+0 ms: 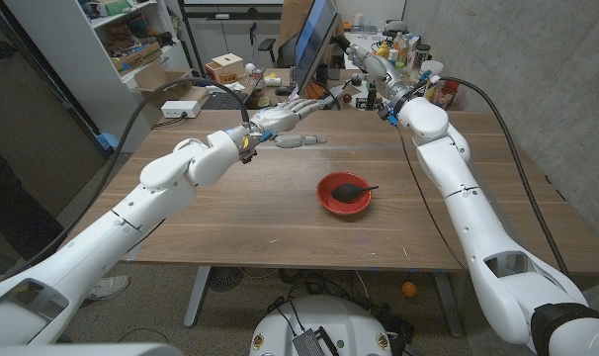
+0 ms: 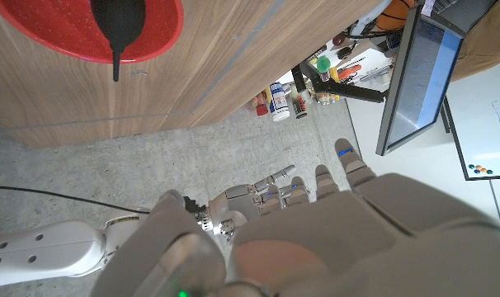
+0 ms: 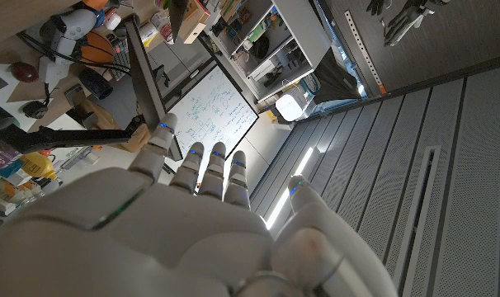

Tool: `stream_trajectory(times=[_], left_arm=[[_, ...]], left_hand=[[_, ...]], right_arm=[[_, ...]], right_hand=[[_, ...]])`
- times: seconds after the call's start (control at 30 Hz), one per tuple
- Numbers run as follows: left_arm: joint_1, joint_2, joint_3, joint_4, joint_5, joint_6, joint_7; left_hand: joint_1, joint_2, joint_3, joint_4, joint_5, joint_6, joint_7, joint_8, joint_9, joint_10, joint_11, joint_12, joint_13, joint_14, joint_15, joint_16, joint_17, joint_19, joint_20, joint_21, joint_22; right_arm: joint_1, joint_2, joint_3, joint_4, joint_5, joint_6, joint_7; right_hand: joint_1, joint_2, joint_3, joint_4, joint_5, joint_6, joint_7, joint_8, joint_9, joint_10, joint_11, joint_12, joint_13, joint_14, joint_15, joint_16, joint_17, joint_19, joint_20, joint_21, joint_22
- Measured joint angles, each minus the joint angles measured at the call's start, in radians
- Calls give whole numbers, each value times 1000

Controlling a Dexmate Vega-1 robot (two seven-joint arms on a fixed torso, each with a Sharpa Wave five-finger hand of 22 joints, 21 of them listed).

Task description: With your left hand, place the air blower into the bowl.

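The red bowl (image 1: 322, 194) stands on the wooden table near its middle, and the black air blower (image 1: 350, 188) lies inside it with its nozzle pointing right. My left hand (image 1: 290, 118) hovers over the table's far side, left of and beyond the bowl, fingers stretched out and holding nothing. In the left wrist view the bowl (image 2: 52, 35) holds the blower (image 2: 118, 18), far from my left hand (image 2: 341, 223). My right hand (image 1: 365, 55) is raised past the far edge, fingers apart and empty, as the right wrist view (image 3: 200, 206) also shows.
A monitor (image 1: 315, 42) stands at the table's far edge behind my left hand. Bottles and clutter (image 1: 410, 47) crowd a surface at the far right. A cardboard box (image 1: 223, 69) and shelves sit beyond the far left corner. A person's shoe (image 1: 107, 288) shows by the near left edge.
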Motion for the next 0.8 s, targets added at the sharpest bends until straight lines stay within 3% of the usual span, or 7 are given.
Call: stream_trajectory(times=[0.8], left_arm=[[50,1,-62,-58,-152,34,34]], left_hand=[[-25,-1,-17,8,11,0,0,0,-5,-5,5,0,-5,-33,9,0,0,-38,2,-33,2]], right_arm=[[7,-1,19,-16,-16,-57,5]], right_hand=[[-8,-8,-4,4,0,-4,-4,0,0,0,0,0,0,-16,16,0,0,-25,24,-14,0]])
